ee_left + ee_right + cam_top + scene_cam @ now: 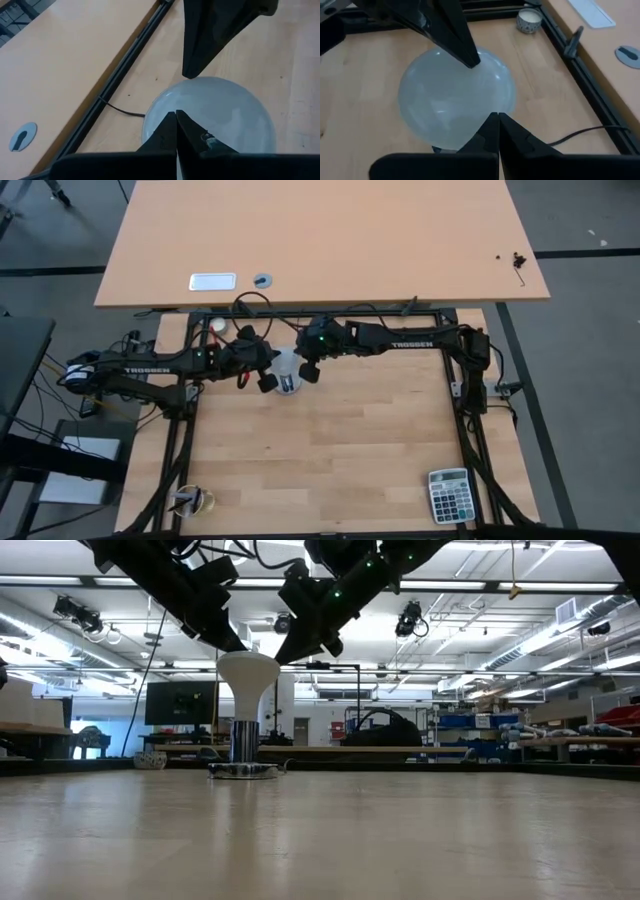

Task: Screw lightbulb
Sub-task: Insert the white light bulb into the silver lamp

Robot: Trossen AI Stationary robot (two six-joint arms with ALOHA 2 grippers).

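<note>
From above I see the lightbulb [287, 370] standing at the back of the wooden surface [330, 450], between the left gripper [266, 376] and right gripper [308, 370]. At table height, the bulb stands upright on its socket [243, 770]. Each wrist camera shows its fingers [176, 137] closed together at the bulb's rim, gripping nothing.

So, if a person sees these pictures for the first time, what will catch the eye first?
Most striking is the white lightbulb, standing upright with its wide face up on the round socket near the table's far edge. Both dark arms meet above it: the left pincer and the right pincer, each shut to a point, sit at opposite edges of its face. A calculator lies alone in the near right corner.
</note>
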